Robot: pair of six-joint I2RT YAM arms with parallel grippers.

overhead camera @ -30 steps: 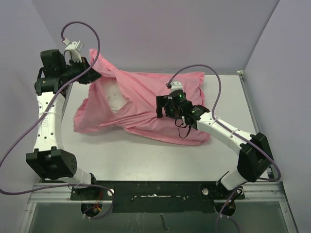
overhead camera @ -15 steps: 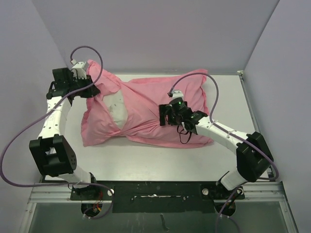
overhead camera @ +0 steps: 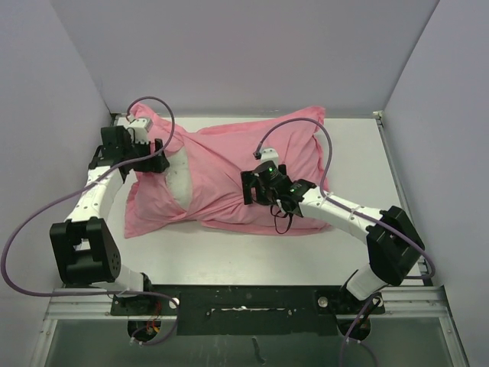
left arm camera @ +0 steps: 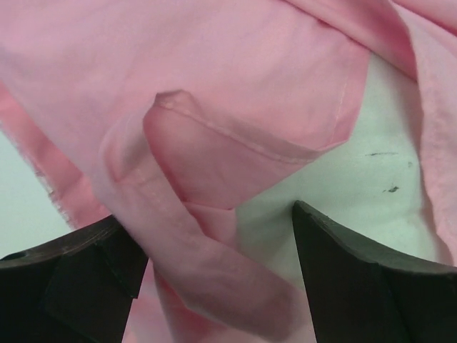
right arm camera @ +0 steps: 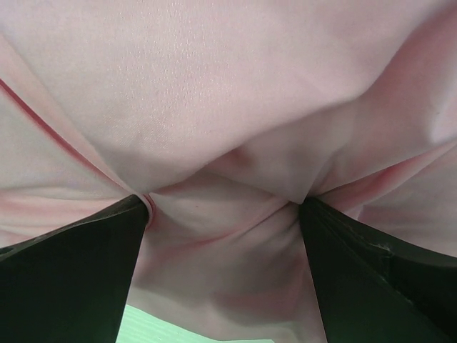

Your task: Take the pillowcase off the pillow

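Note:
The pink satin pillowcase (overhead camera: pixel 229 157) lies across the table with the off-white pillow (overhead camera: pixel 182 182) showing through its opening on the left. My left gripper (overhead camera: pixel 158 159) sits at that opening. In the left wrist view the left gripper (left arm camera: pixel 207 214) is open, and a loose folded strip of the pillowcase's hem (left arm camera: pixel 214 271) lies between the jaws over the bare pillow (left arm camera: pixel 357 186). My right gripper (overhead camera: pixel 249 188) is on the middle of the covered pillow. In its own view the right gripper (right arm camera: pixel 223 206) is open wide, both fingertips pressed into the pillowcase (right arm camera: pixel 214 93), which bulges between them.
The grey table (overhead camera: pixel 229 252) shows in front of the pillow. Purple walls close in on the left, back and right. Each arm's purple cable (overhead camera: pixel 294 126) loops above the fabric. The pillow's right corner (overhead camera: pixel 319 115) reaches the back wall.
My left gripper has come forward and down toward the pillow and opened, letting go of the raised hem. The pillowcase has settled lower. The right gripper has shifted slightly left with the pillow.

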